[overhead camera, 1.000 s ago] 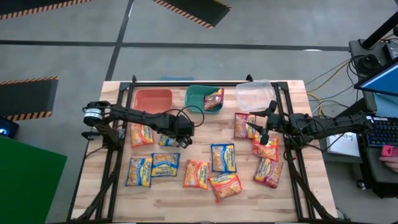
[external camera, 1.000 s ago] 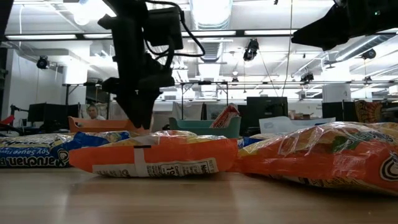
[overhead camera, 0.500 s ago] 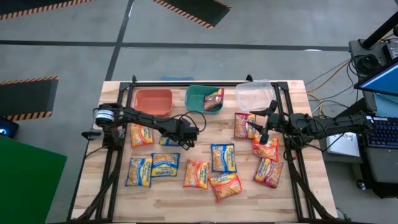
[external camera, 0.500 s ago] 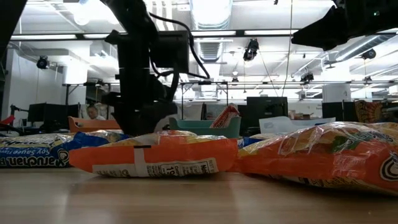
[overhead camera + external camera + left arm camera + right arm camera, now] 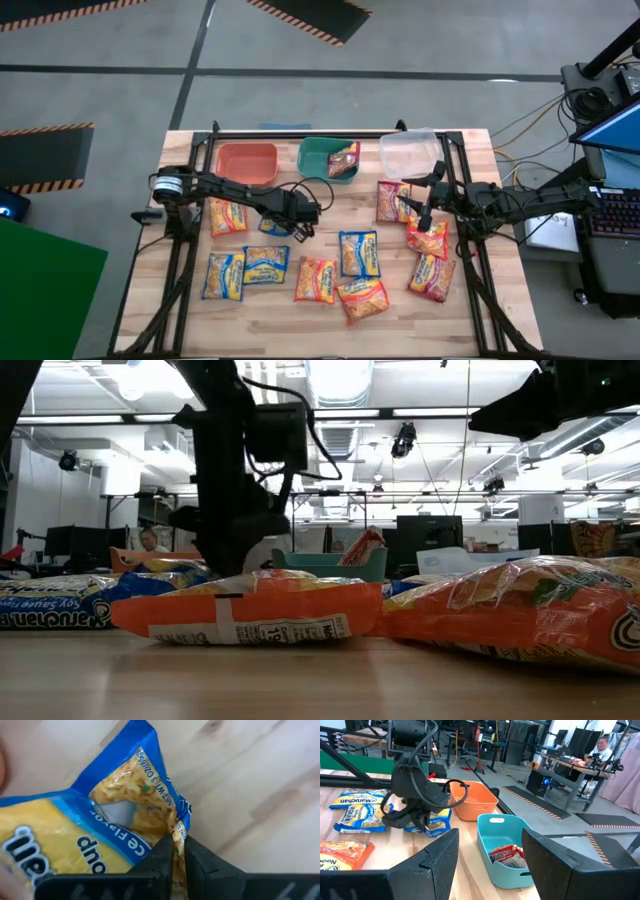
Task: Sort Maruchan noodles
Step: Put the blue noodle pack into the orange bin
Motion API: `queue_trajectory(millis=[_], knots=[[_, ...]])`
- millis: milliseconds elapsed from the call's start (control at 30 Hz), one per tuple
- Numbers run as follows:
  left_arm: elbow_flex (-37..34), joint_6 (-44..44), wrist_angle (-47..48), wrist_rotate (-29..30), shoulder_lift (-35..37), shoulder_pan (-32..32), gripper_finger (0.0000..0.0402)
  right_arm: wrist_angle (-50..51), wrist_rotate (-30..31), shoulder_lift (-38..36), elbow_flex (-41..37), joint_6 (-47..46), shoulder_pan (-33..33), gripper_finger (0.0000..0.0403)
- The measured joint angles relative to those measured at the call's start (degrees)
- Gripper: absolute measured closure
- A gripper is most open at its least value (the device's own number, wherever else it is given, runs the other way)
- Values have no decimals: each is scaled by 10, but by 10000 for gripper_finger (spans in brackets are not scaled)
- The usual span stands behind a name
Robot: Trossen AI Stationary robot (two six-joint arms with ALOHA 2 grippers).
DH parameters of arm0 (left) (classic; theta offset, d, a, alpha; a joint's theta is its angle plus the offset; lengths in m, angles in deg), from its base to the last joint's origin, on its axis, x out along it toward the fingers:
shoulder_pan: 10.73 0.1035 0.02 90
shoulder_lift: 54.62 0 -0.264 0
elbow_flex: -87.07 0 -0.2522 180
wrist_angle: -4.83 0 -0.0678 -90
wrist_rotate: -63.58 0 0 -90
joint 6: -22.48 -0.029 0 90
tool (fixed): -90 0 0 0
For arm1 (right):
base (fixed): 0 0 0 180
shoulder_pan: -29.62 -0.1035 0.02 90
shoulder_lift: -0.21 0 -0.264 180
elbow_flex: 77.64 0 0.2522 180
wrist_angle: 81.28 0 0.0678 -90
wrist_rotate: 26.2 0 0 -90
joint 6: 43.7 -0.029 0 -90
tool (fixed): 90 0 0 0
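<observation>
Left end effector (image 5: 173, 851) now pinched on the corner of a blue-and-yellow Maruchan packet (image 5: 95, 827) mid-table, after being spread a second ago; green bin (image 5: 326, 158) holds one maroon packet (image 5: 343, 159), orange bin (image 5: 246, 162) bare; right end effector (image 5: 489, 854) spread, unmoved.

bare wood (image 5: 320, 215) mid-table, noodle packets (image 5: 315, 279) crowding the front

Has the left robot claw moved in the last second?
Yes. The left gripper lowered to the table and is now shut on a blue packet.
</observation>
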State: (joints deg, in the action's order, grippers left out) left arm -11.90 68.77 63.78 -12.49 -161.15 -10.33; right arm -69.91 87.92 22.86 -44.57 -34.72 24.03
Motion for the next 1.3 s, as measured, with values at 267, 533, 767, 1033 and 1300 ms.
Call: queue_trajectory(millis=[267,533,767,1033,1300], knots=[[17,-68,0,-14,70,0,398,0,0,0,0,0,0,197],[19,-128,-1,35,219,13,400,0,0,0,0,0,0,197],[18,-186,-1,96,349,78,401,0,0,0,0,-2,0,197],[10,-258,-36,91,410,234,401,-1,0,0,0,1,0,197],[-57,-287,-173,-96,405,374,401,0,0,0,0,1,0,197]])
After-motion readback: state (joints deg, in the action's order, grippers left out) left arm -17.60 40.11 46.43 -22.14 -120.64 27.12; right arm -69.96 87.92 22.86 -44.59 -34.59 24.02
